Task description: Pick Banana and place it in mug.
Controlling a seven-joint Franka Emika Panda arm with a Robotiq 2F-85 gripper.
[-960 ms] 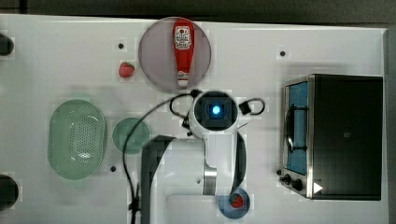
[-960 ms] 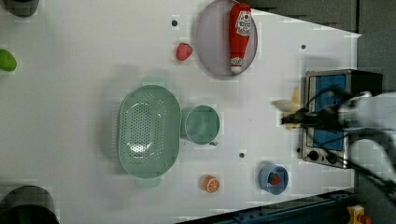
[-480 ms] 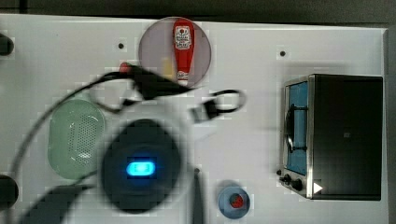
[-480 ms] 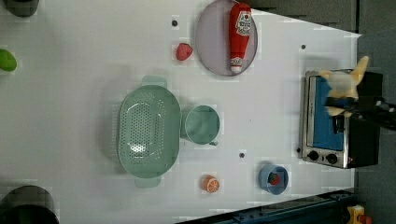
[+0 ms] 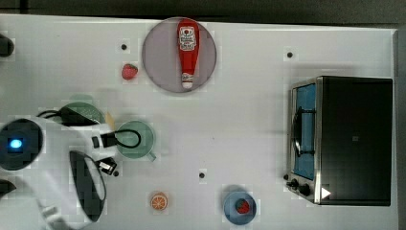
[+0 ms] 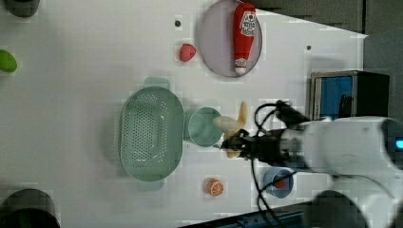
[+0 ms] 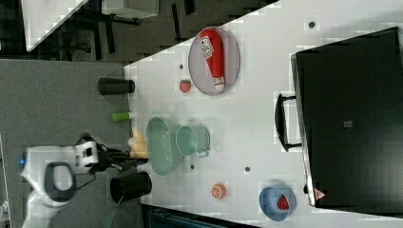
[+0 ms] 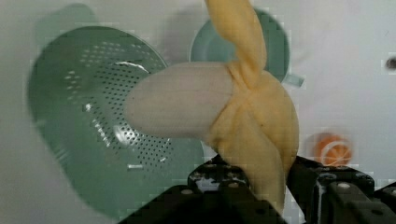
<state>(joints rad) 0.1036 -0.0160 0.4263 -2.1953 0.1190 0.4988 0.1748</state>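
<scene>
My gripper (image 8: 266, 189) is shut on the banana (image 8: 243, 112), gripping its yellow peel with the cream peeled end sticking out sideways. In the left view the banana (image 6: 232, 127) hangs in the air at the right rim of the pale-green mug (image 6: 204, 126), with the gripper (image 6: 236, 145) just behind it. In the right view the banana (image 7: 139, 145) appears raised on the left of the colander, away from the mug (image 7: 192, 140). In the top view my arm covers most of the banana, and the mug (image 5: 135, 139) stands upright beside it.
A green perforated colander (image 6: 151, 133) stands right against the mug. A ketchup bottle (image 5: 188, 50) lies on a grey plate (image 5: 158, 62) beside a strawberry (image 5: 129, 72). An orange slice (image 5: 159, 201), a blue bowl (image 5: 239, 207) and a toaster oven (image 5: 342, 139) are also on the table.
My arm has swung away from the toaster oven with the banana still in the gripper. It now hangs by the mug and colander.
</scene>
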